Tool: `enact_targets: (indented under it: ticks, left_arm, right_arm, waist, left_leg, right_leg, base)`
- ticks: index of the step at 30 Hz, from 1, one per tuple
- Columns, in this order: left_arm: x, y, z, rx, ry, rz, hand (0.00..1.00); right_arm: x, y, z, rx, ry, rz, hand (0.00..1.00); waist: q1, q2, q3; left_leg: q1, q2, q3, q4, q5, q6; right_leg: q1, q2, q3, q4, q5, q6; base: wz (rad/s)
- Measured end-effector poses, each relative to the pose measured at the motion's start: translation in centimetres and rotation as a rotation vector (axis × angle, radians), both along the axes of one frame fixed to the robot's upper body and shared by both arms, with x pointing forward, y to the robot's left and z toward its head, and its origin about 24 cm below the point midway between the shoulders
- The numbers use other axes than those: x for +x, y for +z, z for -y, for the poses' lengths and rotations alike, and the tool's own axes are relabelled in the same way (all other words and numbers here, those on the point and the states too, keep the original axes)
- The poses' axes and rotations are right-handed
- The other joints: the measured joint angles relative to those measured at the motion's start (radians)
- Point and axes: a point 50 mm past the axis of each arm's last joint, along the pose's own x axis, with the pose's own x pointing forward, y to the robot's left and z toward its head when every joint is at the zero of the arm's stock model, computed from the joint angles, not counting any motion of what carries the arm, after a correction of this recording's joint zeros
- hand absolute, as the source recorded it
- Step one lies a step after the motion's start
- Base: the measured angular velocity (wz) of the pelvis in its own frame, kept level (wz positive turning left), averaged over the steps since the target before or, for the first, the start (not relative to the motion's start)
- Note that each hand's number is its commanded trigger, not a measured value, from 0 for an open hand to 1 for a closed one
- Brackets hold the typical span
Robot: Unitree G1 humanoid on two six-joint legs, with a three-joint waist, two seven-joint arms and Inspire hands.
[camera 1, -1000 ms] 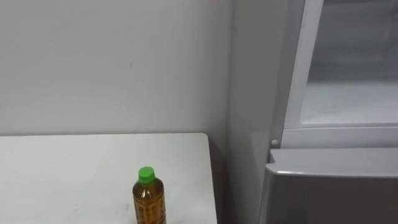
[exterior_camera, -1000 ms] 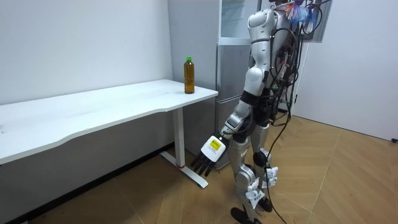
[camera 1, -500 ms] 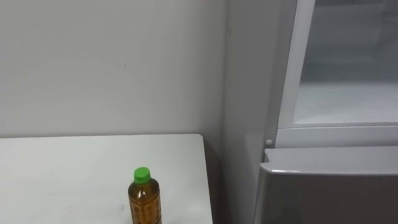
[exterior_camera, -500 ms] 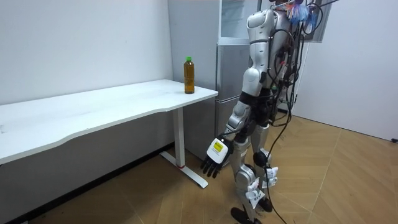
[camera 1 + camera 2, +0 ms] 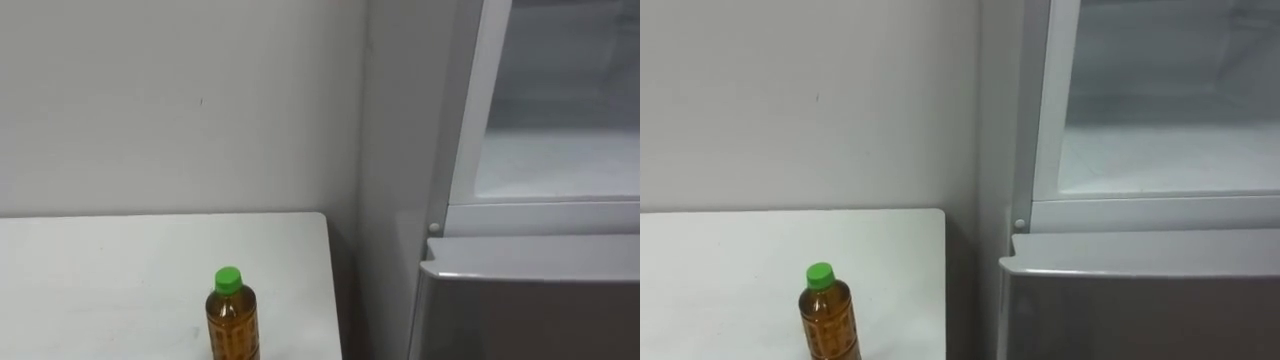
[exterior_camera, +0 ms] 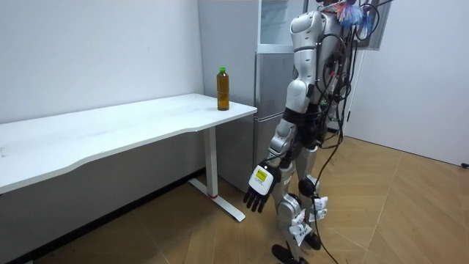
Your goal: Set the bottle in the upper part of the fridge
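The bottle [image 5: 231, 320] holds amber liquid under a green cap and stands upright near the right end of the white table [image 5: 100, 280], close to the fridge. In the room view the bottle [image 6: 223, 89] stands at the table's far corner. The fridge's upper compartment [image 5: 560, 150] shows a pale interior behind a white frame; the grey lower door [image 5: 530, 300] is closed. I stand in front of the fridge [image 6: 270, 81], a step from the table's end. My left hand [image 6: 258, 189] hangs low beside my leg, fingers relaxed and spread, holding nothing.
A plain white wall [image 5: 180, 100] runs behind the table. The long table [image 6: 132, 125] stretches toward the room view's left on a white leg [image 6: 213, 165]. Wooden floor [image 6: 396, 213] lies open at the room view's right.
My left hand has swung from under the table's end toward my leg, a little to the room view's right. The eye view shifted slightly. The bottle has not moved.
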Motion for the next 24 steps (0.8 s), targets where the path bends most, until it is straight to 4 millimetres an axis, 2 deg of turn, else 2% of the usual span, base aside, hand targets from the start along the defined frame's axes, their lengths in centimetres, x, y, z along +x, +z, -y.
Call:
enact_targets:
  ticks: [11, 17, 19, 22, 24]
  left_arm:
    - [0.5, 0.0, -0.1, 0.01, -0.074, -0.007, 0.0]
    - [1.6, 0.0, -0.2, 0.013, -0.087, 0.037, 0.0]
    - [1.9, 0.1, -0.5, 0.015, -0.093, 0.049, 0.0]
    - [2.0, 0.2, -0.6, 0.007, -0.1, 0.051, 0.0]
    - [2.1, 0.2, -0.7, -0.006, -0.104, 0.051, 0.0]
  right_arm:
    - [1.4, 0.2, -0.2, 0.012, 0.05, 0.051, 0.0]
    - [5.3, 1.3, -0.7, -0.008, 0.18, 0.19, 0.0]
    - [7.3, 2.3, -0.9, -0.022, 0.21, 0.283, 0.0]
    - [9.0, 3.4, -1.1, -0.047, 0.254, 0.368, 0.0]
    - [10.7, 4.9, -1.6, -0.067, 0.312, 0.464, 0.0]
  waist:
    - [0.001, 0.003, 0.0004]
    - [0.0, -0.007, 0.0014]
    - [-0.001, -0.012, 0.0024]
    - [-0.002, -0.016, 0.002]
    - [-0.005, -0.02, 0.002]
  left_leg:
    - [-0.004, 0.0, 0.006, -0.002, 0.0, 0.0]
    - [-0.009, 0.0, 0.008, 0.005, 0.0, 0.0]
    - [-0.009, 0.0, 0.006, 0.005, 0.0, 0.0]
    - [-0.011, 0.0, 0.006, 0.005, 0.0, 0.0]
    - [-0.016, 0.0, 0.009, 0.006, 0.0, 0.0]
  right_leg:
    - [-0.003, 0.002, 0.017, 0.007, 0.0, 0.0]
    - [-0.019, -0.001, 0.019, 0.02, -0.001, -0.001]
    - [-0.018, 0.0, 0.019, 0.016, -0.001, -0.001]
    - [-0.018, 0.0, 0.018, 0.015, -0.001, -0.001]
    - [-0.018, 0.0, 0.017, 0.016, -0.001, -0.001]
  base:
    - [0.0]
    - [-0.01]
    - [0.0]
    - [0.01]
    - [0.0]
